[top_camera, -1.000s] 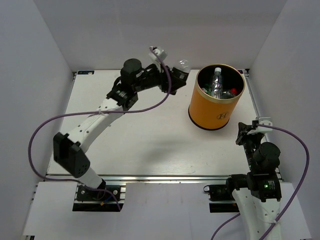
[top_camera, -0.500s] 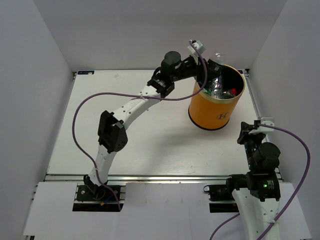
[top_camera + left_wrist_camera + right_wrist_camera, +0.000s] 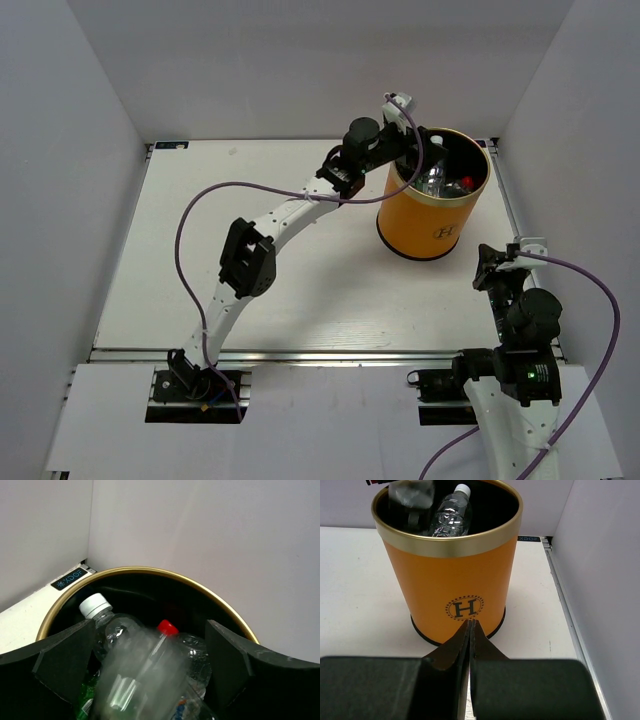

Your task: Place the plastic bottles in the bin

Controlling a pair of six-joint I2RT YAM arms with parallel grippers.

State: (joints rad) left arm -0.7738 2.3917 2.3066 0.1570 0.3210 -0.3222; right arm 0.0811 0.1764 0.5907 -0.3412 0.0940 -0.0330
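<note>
The bin [image 3: 425, 215], an orange cylinder with a pale gold rim [image 3: 447, 546] and a dark H logo [image 3: 465, 608], stands upright near the far right corner of the counter [image 3: 150, 250]. The left arm [image 3: 290, 212] stretches across the counter to the bin's far left rim. The left jaws hang over the opening, spread wide and gripping nothing. In the left wrist view a clear bottle [image 3: 135, 680], blurred, shows between the 2 spread jaws and below them, inside the black interior; whether it touches either jaw cannot be told. Around it lie other plastic bottles [image 3: 432, 180]: a clear one with a white cap [image 3: 96, 605] leaning toward the bin's wall, one with a red cap [image 3: 167, 627] just beside it, and a patch of green [image 3: 87, 705] low at the left. How many bottles the bin holds in all cannot be counted. The right arm [image 3: 527, 318] is folded at the counter's near right corner, close to the right edge. The right jaws are pressed together with nothing between them, pointing at the bin's near side below the logo and apart from it.
</note>
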